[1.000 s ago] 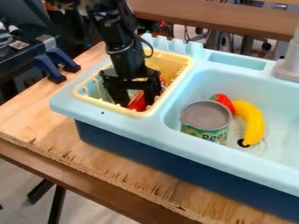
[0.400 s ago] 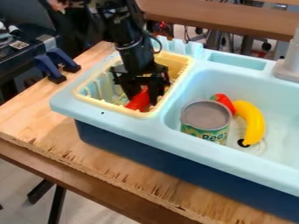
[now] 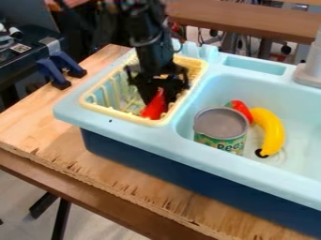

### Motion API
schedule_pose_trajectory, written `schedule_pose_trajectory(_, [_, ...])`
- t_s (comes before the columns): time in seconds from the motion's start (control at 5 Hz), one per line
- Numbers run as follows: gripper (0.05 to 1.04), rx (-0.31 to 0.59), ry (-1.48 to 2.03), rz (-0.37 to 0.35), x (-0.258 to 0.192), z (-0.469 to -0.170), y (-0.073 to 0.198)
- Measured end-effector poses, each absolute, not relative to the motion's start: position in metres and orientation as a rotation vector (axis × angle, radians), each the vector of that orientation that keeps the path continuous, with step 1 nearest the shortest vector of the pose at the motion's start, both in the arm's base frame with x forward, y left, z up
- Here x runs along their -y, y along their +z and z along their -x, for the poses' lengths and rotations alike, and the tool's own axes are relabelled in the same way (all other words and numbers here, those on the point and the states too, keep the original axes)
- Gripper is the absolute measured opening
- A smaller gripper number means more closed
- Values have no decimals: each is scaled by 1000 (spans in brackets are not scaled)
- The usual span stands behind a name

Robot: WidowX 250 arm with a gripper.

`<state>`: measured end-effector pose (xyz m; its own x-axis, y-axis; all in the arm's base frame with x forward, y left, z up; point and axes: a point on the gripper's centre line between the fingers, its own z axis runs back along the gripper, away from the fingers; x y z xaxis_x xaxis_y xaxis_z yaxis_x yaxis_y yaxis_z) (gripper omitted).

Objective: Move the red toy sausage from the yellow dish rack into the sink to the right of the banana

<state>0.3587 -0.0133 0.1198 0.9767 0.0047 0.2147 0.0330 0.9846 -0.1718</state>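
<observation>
The black gripper [image 3: 158, 99] hangs down inside the yellow dish rack [image 3: 94, 106], toward its right side. It is shut on a red object [image 3: 154, 108], whose upper part shows between the fingers and whose lower part is near the rack's front right corner. The arm hides part of the rack's back. In the light blue sink basin [image 3: 293, 104], right of the rack, stand a can with a green label [image 3: 220, 127], a red rounded item [image 3: 239, 108] behind it and a yellow banana [image 3: 270, 131].
The sink's raised rim [image 3: 119, 123] surrounds the rack. A grey faucet base [image 3: 309, 75] stands at the right edge. Blue clamps [image 3: 59, 70] are at the upper left, beside the wooden tabletop [image 3: 37, 123].
The gripper has moved to the right within the rack, and its fingers have come closer together around the red object. That object has shifted slightly right and is more upright.
</observation>
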Motion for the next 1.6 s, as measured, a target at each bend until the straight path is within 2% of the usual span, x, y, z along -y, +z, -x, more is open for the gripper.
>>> schedule_pose_trajectory(0.2, [558,290,-13,130,15,-356,157])
schedule_pose_trajectory(0.4, [558,319,-21,49,21,-356,194])
schedule_pose_trajectory(0.6, [558,340,23,38,34,-358,215])
schedule_pose_trajectory(0.8, [559,360,99,33,60,-361,223])
schedule_pose_trajectory(1.0, [558,440,244,0,91,-361,204])
schedule_pose_trajectory(1.2, [558,510,251,-7,131,-355,199])
schedule_pose_trajectory(1.4, [558,551,191,-20,160,-353,188])
schedule_pose_trajectory(1.6, [559,536,182,-17,167,-352,180])
